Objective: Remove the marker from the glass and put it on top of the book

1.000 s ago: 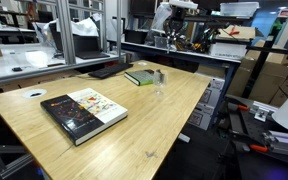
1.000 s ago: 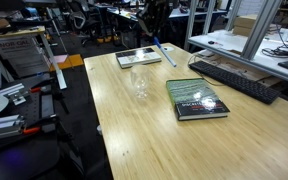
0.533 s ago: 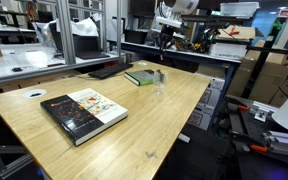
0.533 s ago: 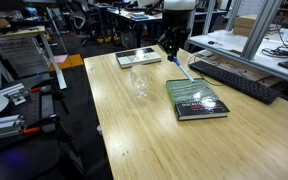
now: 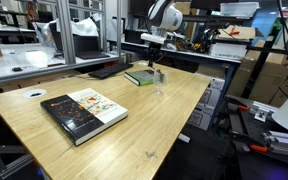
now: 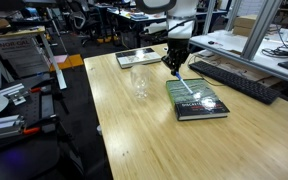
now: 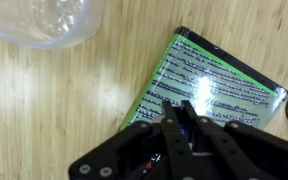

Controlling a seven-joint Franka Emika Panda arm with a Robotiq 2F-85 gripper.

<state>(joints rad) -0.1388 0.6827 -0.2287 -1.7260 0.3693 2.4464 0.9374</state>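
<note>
The gripper [image 7: 179, 106] is clenched on the marker [image 6: 181, 73], which hangs below it as a thin, blurred streak and is mostly hidden in the wrist view. The book [image 7: 222, 85] lies directly beneath the gripper. The glass [image 7: 46, 20] stands off to one side, cut off by the frame edge.

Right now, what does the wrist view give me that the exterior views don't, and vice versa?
Wrist view only: the print on the cover of the green book, with the gripper lined up over its cover. Exterior views only: how high the gripper hangs above the table, the marker held in its shut fingers, the larger book and the keyboard. Shared: the gripper, the green book and the glass with no marker in it.
</note>
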